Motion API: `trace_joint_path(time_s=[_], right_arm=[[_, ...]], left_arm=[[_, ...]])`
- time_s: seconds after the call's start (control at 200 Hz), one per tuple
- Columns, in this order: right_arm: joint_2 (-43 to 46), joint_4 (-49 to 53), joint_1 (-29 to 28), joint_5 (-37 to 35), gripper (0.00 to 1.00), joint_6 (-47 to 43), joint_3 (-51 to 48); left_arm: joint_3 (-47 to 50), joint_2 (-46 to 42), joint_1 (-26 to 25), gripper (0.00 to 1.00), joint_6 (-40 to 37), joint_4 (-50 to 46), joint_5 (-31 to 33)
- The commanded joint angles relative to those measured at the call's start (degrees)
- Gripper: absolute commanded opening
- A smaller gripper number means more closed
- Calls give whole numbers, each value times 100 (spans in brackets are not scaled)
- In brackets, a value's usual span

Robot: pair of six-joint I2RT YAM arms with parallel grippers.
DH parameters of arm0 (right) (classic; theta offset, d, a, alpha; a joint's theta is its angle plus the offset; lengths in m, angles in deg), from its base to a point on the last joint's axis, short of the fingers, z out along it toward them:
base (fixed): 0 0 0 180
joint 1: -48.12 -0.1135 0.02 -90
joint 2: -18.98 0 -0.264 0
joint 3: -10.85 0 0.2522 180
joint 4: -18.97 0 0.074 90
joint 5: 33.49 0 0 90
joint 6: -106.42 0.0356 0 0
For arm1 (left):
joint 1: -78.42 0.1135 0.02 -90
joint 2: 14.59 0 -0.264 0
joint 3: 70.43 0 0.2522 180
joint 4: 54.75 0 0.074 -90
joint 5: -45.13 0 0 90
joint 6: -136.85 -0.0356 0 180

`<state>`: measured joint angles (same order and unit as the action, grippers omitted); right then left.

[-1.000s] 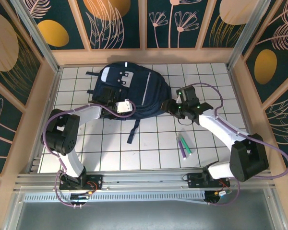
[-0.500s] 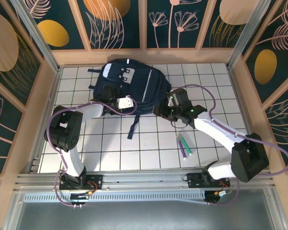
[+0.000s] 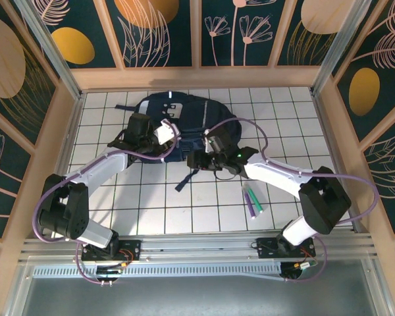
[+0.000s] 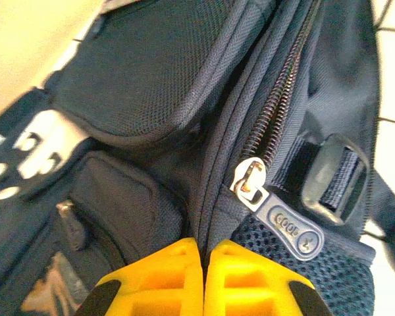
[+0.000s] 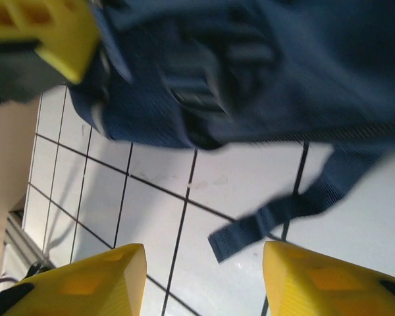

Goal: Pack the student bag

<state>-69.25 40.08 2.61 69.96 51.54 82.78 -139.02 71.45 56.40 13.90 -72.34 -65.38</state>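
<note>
Left gripper: my jaws go from part-open to fully together, tips meeting against the student bag just below the zip pull. In the top view this gripper shifts up and to the left across the bag, and my left elbow swings out toward the near-left corner. Right gripper: it travels left off the open tiles to the bag's near edge. The bag outline now reads shorter and its grey flap narrower.
</note>
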Motion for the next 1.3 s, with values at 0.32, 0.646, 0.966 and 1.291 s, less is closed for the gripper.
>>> trace_joint_path(time_s=[0.32,0.646,0.966,1.291], right_arm=[[-213,469,-905,-3164,47,-485,747],[-616,744,-906,-3288,35,45,1194],[-527,1880,-926,-3696,0,901,1564],[313,2041,78,-1557,0,428,982]], left_arm=[[-382,-43,-48,0,1616,-37,-2558],[14,-208,-48,0,1688,258,-2715],[172,-314,-48,0,1328,274,-1962],[311,-281,-50,0,183,36,-547]])
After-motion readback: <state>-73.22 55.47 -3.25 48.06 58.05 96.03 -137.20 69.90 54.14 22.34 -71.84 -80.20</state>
